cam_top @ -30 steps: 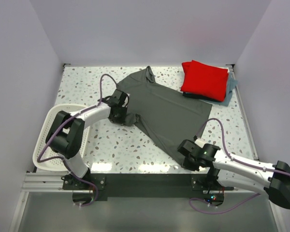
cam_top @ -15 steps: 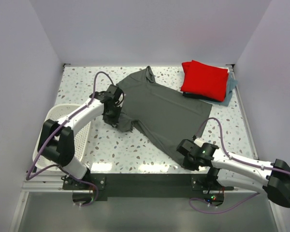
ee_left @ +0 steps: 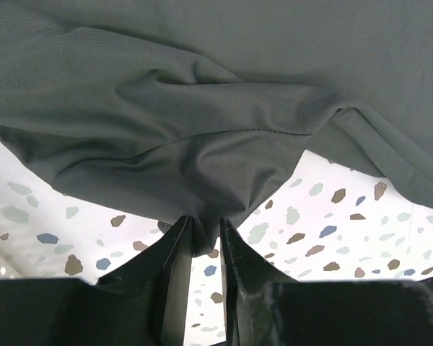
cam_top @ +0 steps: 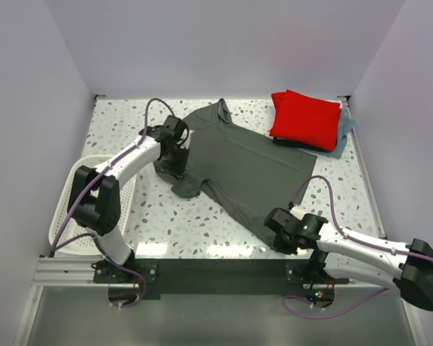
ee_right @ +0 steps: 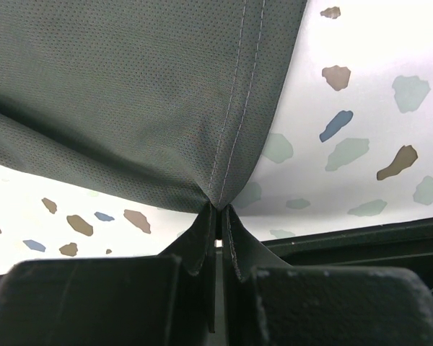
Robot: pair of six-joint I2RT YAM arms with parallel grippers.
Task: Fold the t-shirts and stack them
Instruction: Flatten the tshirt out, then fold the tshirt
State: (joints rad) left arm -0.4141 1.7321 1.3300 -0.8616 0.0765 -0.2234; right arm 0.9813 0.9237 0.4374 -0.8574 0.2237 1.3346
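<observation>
While laid flat mid-table, dark grey t-shirt (cam_top: 245, 169) pinched at its near hem by the fully closed right gripper (ee_right: 218, 213) — sleeve lodged between fingers of the barely parted left gripper (ee_left: 206, 231). Next, likely: release, regrip 2 edges, fold, stack onto red t-shirt (cam_top: 307, 119).

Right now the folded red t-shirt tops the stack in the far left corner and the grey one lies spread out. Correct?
No: the top external view shows the red t-shirt in the far right corner; the grey t-shirt is spread out.
</observation>
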